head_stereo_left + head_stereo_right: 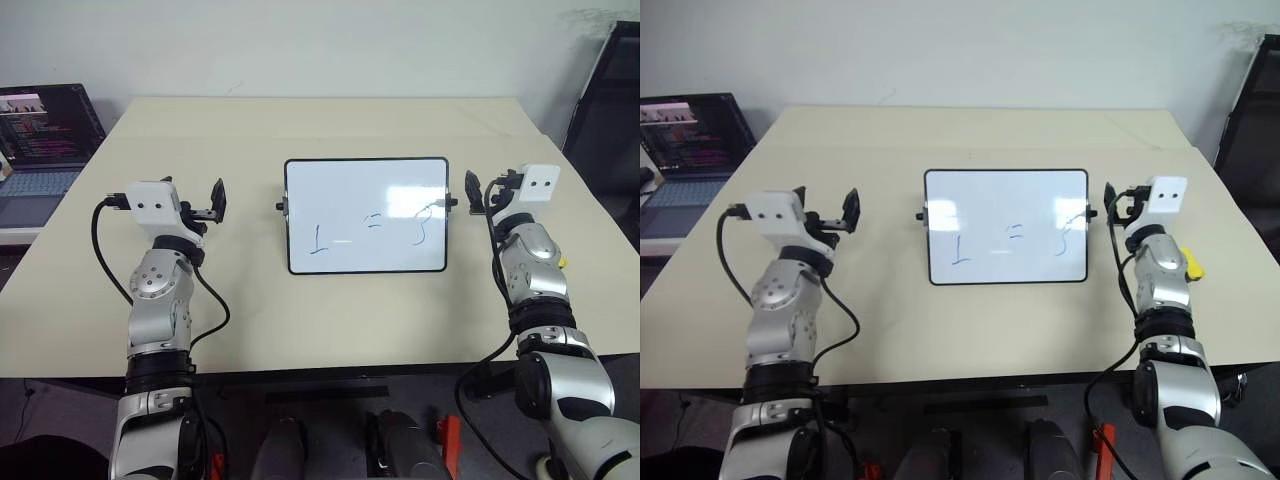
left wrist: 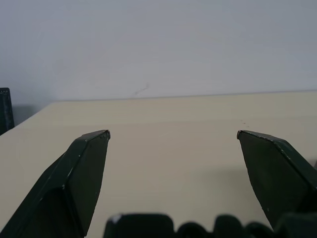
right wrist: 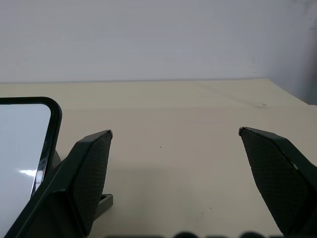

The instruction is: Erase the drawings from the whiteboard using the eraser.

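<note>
The whiteboard (image 1: 365, 215) stands in the middle of the table, with blue marks reading like "1 = 3" along its lower half. A yellow eraser (image 1: 1191, 268) peeks out on the table just right of my right forearm, mostly hidden behind it. My left gripper (image 1: 195, 200) hovers left of the board, open and empty; its fingers (image 2: 84, 168) frame bare tabletop. My right gripper (image 1: 492, 190) floats at the board's right edge, open with nothing in it. The board's black-framed corner (image 3: 29, 139) sits beside its left finger in the right wrist view.
The beige table (image 1: 330, 320) runs to a white wall at the back. An open laptop (image 1: 45, 140) stands on a lower surface past the table's left edge. A black flat screen is at the far right.
</note>
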Motion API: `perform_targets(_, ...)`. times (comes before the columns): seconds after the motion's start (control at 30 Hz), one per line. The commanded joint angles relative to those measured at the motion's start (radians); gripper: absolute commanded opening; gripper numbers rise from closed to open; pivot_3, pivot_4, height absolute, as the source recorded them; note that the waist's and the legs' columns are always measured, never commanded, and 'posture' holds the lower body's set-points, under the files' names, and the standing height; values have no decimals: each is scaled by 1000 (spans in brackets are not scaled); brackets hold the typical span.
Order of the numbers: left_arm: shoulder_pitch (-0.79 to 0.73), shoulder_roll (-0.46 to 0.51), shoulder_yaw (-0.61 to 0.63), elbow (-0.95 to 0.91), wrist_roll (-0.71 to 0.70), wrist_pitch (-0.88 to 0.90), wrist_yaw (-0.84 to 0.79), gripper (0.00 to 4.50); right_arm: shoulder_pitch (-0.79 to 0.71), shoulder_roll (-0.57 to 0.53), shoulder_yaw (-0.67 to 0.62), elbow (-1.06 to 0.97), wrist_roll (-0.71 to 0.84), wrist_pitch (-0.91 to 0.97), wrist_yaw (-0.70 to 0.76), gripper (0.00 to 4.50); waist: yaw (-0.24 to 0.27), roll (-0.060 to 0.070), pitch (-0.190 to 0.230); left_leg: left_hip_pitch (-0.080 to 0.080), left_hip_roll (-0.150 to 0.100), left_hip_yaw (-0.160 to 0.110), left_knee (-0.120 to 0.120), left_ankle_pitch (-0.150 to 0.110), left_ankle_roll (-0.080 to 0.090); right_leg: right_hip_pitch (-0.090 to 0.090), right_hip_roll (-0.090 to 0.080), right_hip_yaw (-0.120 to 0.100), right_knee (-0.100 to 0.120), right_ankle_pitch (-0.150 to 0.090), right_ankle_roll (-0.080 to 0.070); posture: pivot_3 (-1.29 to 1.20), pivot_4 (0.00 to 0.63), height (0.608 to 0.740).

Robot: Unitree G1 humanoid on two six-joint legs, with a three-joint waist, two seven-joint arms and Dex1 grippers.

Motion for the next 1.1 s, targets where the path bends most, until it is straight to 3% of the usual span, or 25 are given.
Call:
perform_targets(0.03, 1, 4, 0, -48, 5, -14, 2, 4500, -40, -6, 3, -4, 5, -19, 9, 4433, -1, 0, 0, 0, 0, 0, 0, 0, 0, 0, 0, 0, 0, 0, 0, 0, 150, 740)
perform_targets(0.33, -1, 7, -12, -54, -5, 12, -16, 4500, -25, -12, -13, -8, 11, -32, -5, 4433, 1, 0, 0, 0, 0, 0, 0, 0, 0, 0, 0, 0, 0, 0, 0, 0, 150, 740)
perform_targets(0.53, 32, 41, 14, -139, -142, 68, -177, 4500, 8, -66, -33, -73, 31, 6, 13, 4433, 1, 0, 0, 0, 0, 0, 0, 0, 0, 0, 0, 0, 0, 0, 0, 0, 150, 740)
perform_targets(0.77, 42, 202, 28, -279, -330, 294, -387, 4500, 66, -161, -49, -270, 117, 221, 119, 4433, -4, 0, 0, 0, 1, 0, 0, 0, 0, 0, 1, 0, 0, -2, 3, 0, 150, 740)
perform_targets(0.9, -8, 276, -81, -369, -422, 466, -534, 4500, 103, -250, -44, -347, 122, 360, 143, 4433, 1, 0, 0, 0, 0, 0, 0, 0, 0, 0, 0, 0, 0, -3, 4, 0, 150, 740)
perform_targets(1.1, -83, 227, -304, -410, -417, 566, -660, 4500, 153, -394, -18, -379, 95, 552, 206, 4433, 17, 0, 0, 0, 0, 0, 0, 0, 0, 0, 0, 0, -1, -3, 5, 0, 150, 740)
